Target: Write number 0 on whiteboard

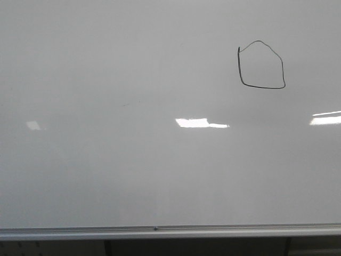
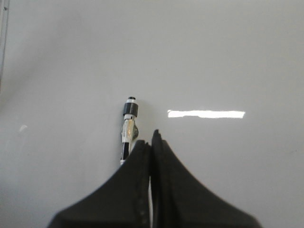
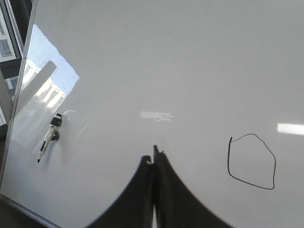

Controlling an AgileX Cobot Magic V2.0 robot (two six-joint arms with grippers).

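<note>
The whiteboard (image 1: 133,170) fills the front view, and neither gripper shows there. The number 0 (image 1: 264,87) is a thin black lopsided loop at its upper right, closed, with a flat bottom and a peaked top. In the right wrist view the number 0 (image 3: 228,161) lies off to one side of my right gripper (image 3: 153,154), which is shut with nothing in it. A black-and-white marker (image 3: 49,137) is held on the board by a round mount near the frame. My left gripper (image 2: 152,137) is shut and holds nothing. The marker (image 2: 128,126) is just beside its fingertips, partly hidden behind one finger.
A silver aluminium frame (image 1: 160,231) runs along the board's near edge, with a dark gap below it. Bright light reflections (image 1: 200,123) sit on the glossy surface. In the right wrist view the side frame (image 3: 19,80) borders the board, with a window (image 3: 7,42) beyond it.
</note>
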